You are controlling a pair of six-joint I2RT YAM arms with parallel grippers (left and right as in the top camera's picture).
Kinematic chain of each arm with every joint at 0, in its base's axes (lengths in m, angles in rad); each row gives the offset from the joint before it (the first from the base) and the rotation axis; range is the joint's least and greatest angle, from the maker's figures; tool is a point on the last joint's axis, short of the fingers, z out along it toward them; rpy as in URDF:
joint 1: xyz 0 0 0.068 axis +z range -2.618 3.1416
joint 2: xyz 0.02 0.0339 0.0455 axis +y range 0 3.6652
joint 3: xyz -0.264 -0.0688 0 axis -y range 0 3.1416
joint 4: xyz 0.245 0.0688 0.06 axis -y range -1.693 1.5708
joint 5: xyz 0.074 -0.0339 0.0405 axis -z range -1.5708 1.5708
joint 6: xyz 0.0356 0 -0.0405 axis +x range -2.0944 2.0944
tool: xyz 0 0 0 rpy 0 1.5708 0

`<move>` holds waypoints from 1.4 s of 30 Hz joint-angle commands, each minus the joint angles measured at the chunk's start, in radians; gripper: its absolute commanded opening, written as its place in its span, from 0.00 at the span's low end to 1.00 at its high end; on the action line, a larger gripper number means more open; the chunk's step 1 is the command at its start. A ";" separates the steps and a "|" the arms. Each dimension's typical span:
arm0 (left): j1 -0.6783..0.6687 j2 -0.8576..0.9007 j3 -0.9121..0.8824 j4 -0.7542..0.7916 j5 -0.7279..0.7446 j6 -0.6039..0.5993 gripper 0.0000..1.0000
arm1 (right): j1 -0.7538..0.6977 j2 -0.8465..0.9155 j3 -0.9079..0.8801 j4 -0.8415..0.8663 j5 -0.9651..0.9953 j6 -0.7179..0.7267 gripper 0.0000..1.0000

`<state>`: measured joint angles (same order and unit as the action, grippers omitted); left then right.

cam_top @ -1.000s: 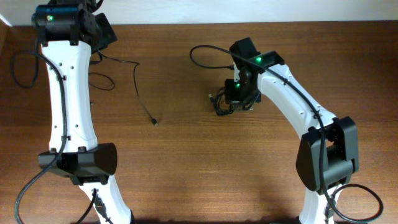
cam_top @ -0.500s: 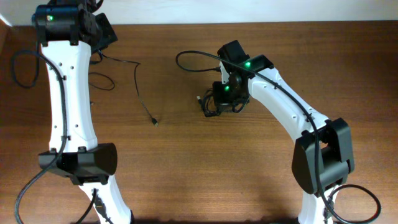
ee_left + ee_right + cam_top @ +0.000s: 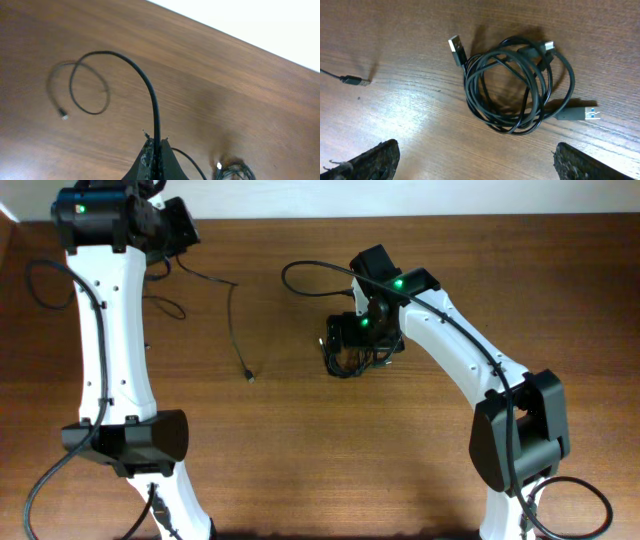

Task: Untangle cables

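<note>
Left gripper [image 3: 155,149] is clamped on one strand [image 3: 150,90], which arcs away ahead of the fingers and ends loose on the table [image 3: 225,100]. Right gripper [image 3: 480,160] stands wide apart and holds nothing. The bundle [image 3: 540,92] lies just ahead, between its two fingers (USB plugs [image 3: 456,47] poke out at both sides). I'd say we're between grabs. Next I need to move the left gripper's strand aside and release it.
</note>
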<state>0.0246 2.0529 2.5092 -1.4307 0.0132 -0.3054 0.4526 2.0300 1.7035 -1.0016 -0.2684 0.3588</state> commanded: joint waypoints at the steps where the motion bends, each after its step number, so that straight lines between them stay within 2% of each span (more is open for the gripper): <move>1: 0.002 0.009 -0.004 0.014 0.105 0.076 0.00 | 0.001 0.004 0.001 -0.008 -0.020 -0.007 0.98; 3: 0.002 0.009 -0.004 0.026 0.143 0.097 0.00 | 0.001 0.004 0.001 -0.008 -0.020 -0.006 0.99; 5: 0.002 0.007 -0.003 0.085 0.375 0.281 0.00 | 0.001 0.005 0.001 -0.008 -0.020 -0.006 0.99; 6: 0.002 0.006 -0.001 0.105 0.444 0.318 0.00 | 0.001 0.005 0.001 -0.008 -0.020 -0.006 0.99; 9: 0.002 -0.001 0.000 0.207 0.549 0.337 0.00 | 0.001 0.006 0.001 -0.013 -0.020 -0.006 0.99; 13: 0.002 -0.002 -0.001 0.378 0.548 0.336 0.00 | 0.001 0.006 0.001 -0.024 -0.020 -0.006 0.99; 19: -0.011 -0.002 0.000 0.515 0.549 0.296 0.00 | 0.001 0.006 0.001 -0.024 -0.020 -0.006 0.99; 27: 0.003 0.038 -0.003 0.525 0.533 0.297 0.00 | 0.001 0.006 0.001 -0.024 -0.020 -0.006 0.99; 31: 0.029 0.113 -0.003 0.528 0.445 0.241 0.00 | 0.001 0.006 0.001 -0.028 -0.020 -0.006 0.99; 38: 0.118 0.242 -0.003 0.551 0.292 0.238 0.00 | 0.001 0.006 0.001 -0.045 -0.020 -0.006 0.99; 42: 0.189 0.282 -0.003 0.555 0.274 0.238 0.02 | 0.001 0.006 0.001 -0.048 -0.020 -0.006 0.99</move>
<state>0.1486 2.3135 2.5034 -0.8852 0.3389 -0.0540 0.4526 2.0300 1.7035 -1.0451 -0.2790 0.3588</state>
